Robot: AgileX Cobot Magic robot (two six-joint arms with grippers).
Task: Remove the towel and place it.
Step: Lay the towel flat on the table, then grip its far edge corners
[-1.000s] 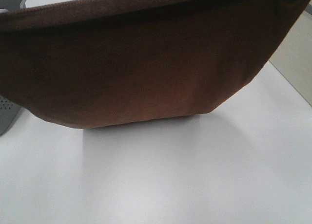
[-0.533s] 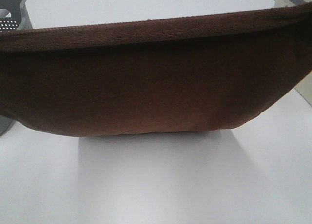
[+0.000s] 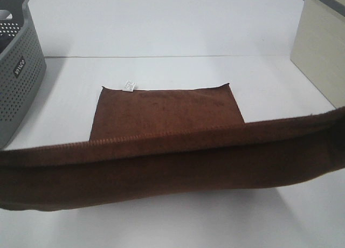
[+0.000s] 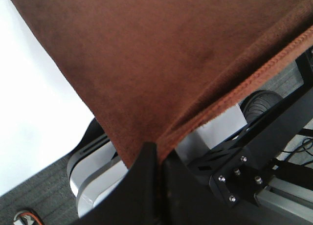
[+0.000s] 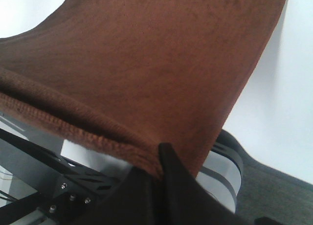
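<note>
The dark reddish-brown towel (image 3: 167, 110) lies with its far part flat on the white table (image 3: 172, 32), and its small white tag (image 3: 129, 85) is at the far edge. Its near part is lifted and stretches as a wide band across the front of the exterior view. In the left wrist view my left gripper (image 4: 157, 151) is shut on one near corner of the towel (image 4: 146, 63). In the right wrist view my right gripper (image 5: 159, 159) is shut on the other near corner of the towel (image 5: 161, 54). Neither gripper shows in the exterior view.
A grey perforated basket (image 3: 19, 70) stands on the table at the far left. A beige cabinet side (image 3: 321, 48) rises at the right edge. The wrist views show the robot's base frame (image 4: 254, 171) and dark floor below the table's front edge.
The held edge of the towel has dropped and come toward the camera. The towel hung as a curtain filling the view; now its far end with the tag lies flat on the table.
</note>
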